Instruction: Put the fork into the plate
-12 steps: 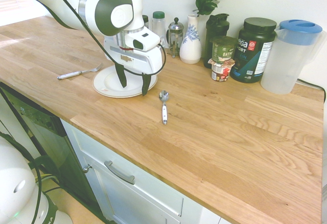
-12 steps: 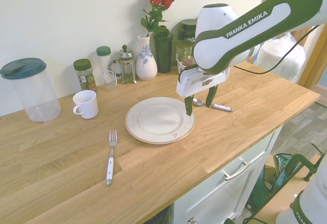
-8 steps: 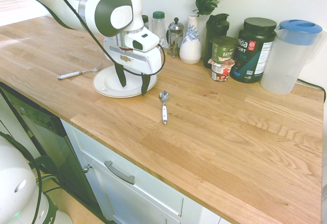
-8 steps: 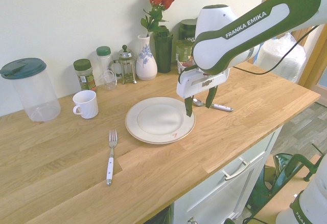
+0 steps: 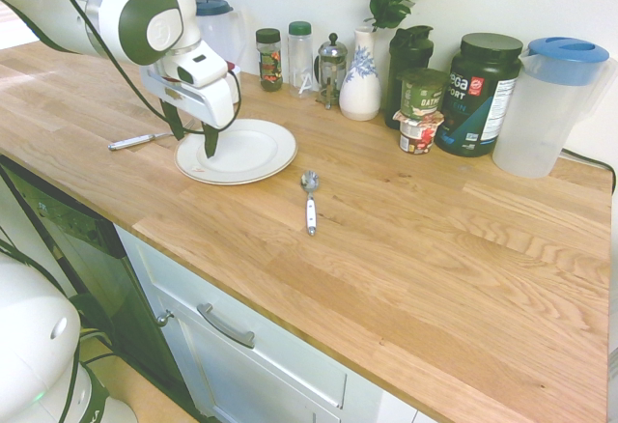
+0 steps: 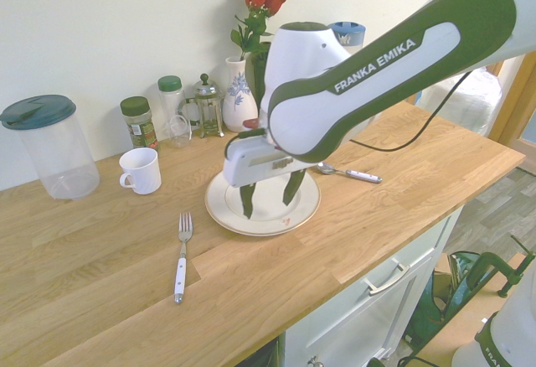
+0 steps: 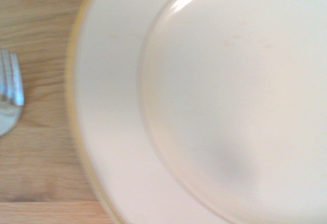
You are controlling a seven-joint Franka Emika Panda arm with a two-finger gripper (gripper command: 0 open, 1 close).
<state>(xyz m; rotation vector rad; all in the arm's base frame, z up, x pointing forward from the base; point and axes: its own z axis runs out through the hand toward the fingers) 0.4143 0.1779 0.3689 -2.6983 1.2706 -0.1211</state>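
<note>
Two fingers of claw [image 6: 270, 201]: spread wide, gripping nothing, over plate [image 6: 266, 216]
Mug [image 6: 141, 171]: second exterior view only
Fork [image 6: 182, 258] in wrist view: tines end only

Fork [image 7: 9, 93] cut off at wrist view's edge; plate [image 7: 117, 96] cropped, food marks perhaps, blurred.

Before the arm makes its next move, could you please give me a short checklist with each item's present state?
Gripper open: ok.
Gripper empty: ok.
Fork lying flat on the counter, nothing on top of it: ok.
Gripper lined up over the fork: not ok, it hangs over the plate.
Plate's well free of other items: ok.
Fingertips clear of the plate's surface: cannot tell.
</note>
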